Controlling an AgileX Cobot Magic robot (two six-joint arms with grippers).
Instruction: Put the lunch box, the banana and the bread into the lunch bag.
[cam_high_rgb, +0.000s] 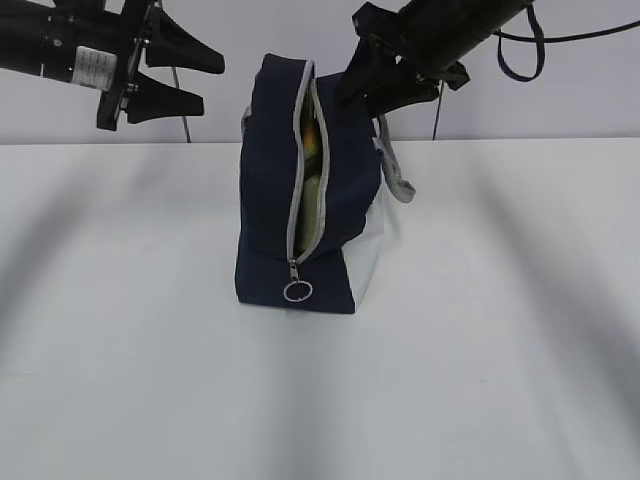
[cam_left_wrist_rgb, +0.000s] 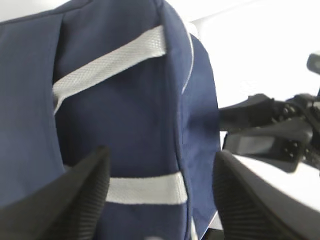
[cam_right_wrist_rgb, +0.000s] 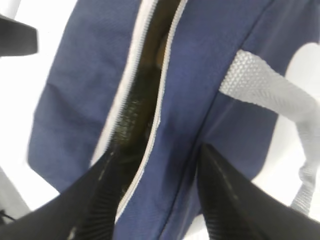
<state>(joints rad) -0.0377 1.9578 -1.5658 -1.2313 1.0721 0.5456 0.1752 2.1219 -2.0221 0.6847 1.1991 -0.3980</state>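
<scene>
White tabletop (cam_high_rgb: 520, 330) carries the lunch bag (cam_high_rgb: 270, 200), standing upright at the middle with its zipper gaping down the front and the ring pull (cam_high_rgb: 298, 291) near the bottom. Through the gap show the pale green lunch box (cam_high_rgb: 311, 208) and, above it, something yellow, likely the banana (cam_high_rgb: 311, 135). Left gripper (cam_high_rgb: 200, 78) hangs released, clear of the bag's left side; right gripper (cam_right_wrist_rgb: 155, 190) stands parted, empty, at the bag's upper right by a grey handle (cam_high_rgb: 395, 170).
</scene>
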